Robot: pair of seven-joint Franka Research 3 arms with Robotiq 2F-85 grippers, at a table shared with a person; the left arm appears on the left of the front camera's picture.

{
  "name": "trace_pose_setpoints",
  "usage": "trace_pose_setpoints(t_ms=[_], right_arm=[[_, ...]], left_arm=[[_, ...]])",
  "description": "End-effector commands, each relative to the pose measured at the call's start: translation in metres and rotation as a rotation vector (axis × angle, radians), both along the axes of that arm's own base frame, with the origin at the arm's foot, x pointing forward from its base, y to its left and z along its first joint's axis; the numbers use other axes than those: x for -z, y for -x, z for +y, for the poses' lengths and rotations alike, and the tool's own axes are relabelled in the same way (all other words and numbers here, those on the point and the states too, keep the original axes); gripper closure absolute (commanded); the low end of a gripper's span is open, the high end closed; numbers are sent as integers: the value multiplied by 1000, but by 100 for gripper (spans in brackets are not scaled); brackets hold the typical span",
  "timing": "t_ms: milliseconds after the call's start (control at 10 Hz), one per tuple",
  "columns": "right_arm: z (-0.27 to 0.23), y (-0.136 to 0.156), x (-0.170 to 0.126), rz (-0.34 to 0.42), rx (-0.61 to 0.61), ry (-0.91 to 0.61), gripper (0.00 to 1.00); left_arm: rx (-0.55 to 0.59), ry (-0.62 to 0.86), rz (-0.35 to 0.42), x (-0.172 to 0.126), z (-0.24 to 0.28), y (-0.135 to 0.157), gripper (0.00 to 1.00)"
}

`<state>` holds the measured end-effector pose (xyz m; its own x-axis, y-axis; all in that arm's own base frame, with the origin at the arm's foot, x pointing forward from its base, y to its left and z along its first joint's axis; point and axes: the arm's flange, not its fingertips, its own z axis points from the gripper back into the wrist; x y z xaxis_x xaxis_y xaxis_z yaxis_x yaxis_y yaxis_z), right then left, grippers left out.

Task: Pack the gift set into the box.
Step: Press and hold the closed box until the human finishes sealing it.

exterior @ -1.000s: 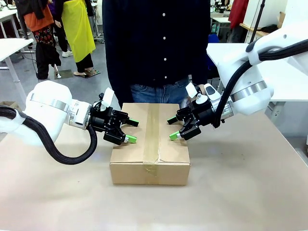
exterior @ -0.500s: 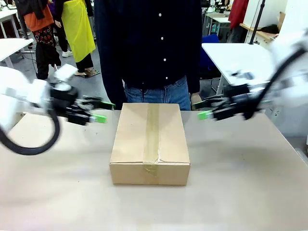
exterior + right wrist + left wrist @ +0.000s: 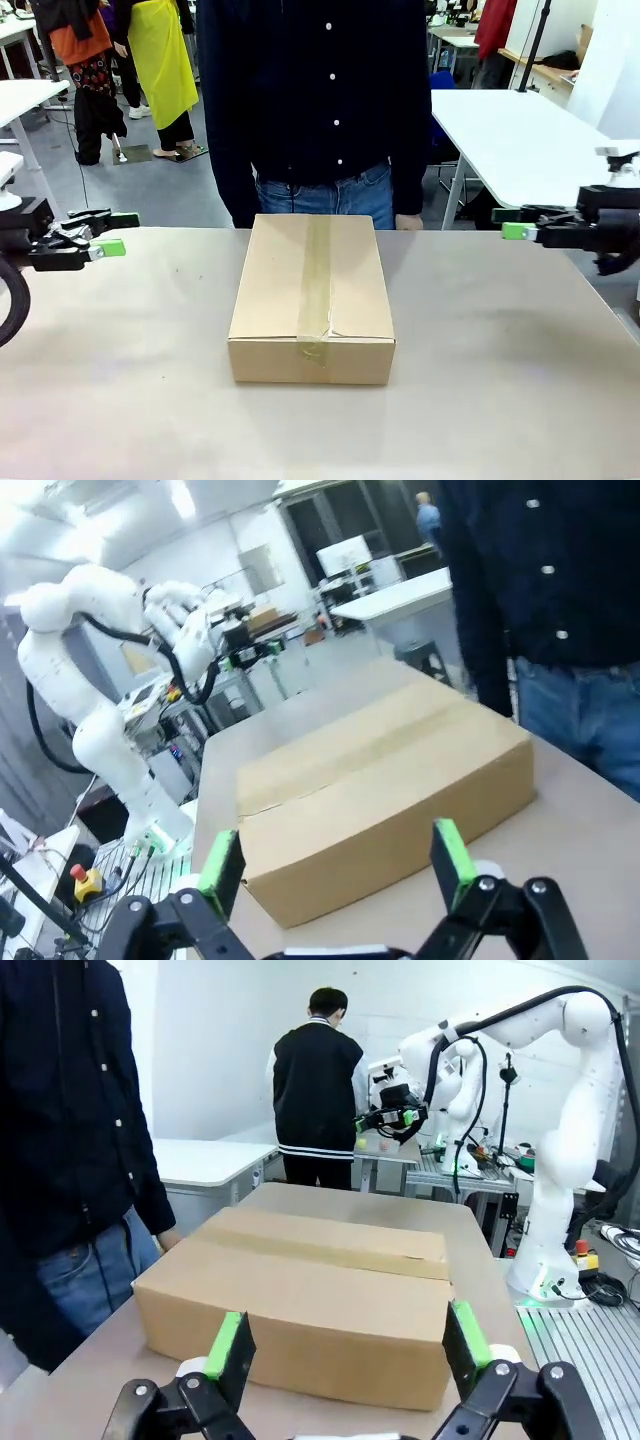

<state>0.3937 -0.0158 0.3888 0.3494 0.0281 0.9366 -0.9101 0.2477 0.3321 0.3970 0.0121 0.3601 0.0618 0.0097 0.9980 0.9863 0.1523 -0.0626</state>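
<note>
- Box: you have one large plain brown corrugated cardboard box [image 3: 311,298] lying flat at the middle of the bench [image 3: 500,400], flaps down and a strip of clear tape [image 3: 314,285] running along its top seam. Its position matches the earlier pictures.
- Gift set: none of it is visible; with the box shut, you cannot tell from these pictures where it lies.
- Left gripper [image 3: 112,233]: black with green pads, now at the bench's left edge by the far side, fingers pointing toward the box and well apart from it. A second ago it was over the left part of the box's top; half a second ago it was partway out. Fingers are spread and hold nothing; in the left wrist view [image 3: 346,1349] the two green pads stand wide apart with the box's side between them, farther off.
- Right gripper [image 3: 516,223]: same make, now at the bench's right edge by the far side, well apart from the box. A second ago it hovered over the box's top right; it has pulled back since. Fingers spread, nothing between them; the right wrist view [image 3: 336,867] shows the pads wide apart and the box beyond.
- Person: one person in a dark buttoned shirt [image 3: 315,90] and blue jeans stands at the far edge, directly behind the box, as before.
</note>
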Motion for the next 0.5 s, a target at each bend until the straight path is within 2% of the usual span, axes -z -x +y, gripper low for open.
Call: trace_pose_setpoints(t_ms=[0,400], right_arm=[[9,-10,-8,-1,-30,20,0],[9,-10,-8,-1,-30,20,0]], left_arm=[[15,-26,-4,-21,-13,1,0],[15,-26,-4,-21,-13,1,0]])
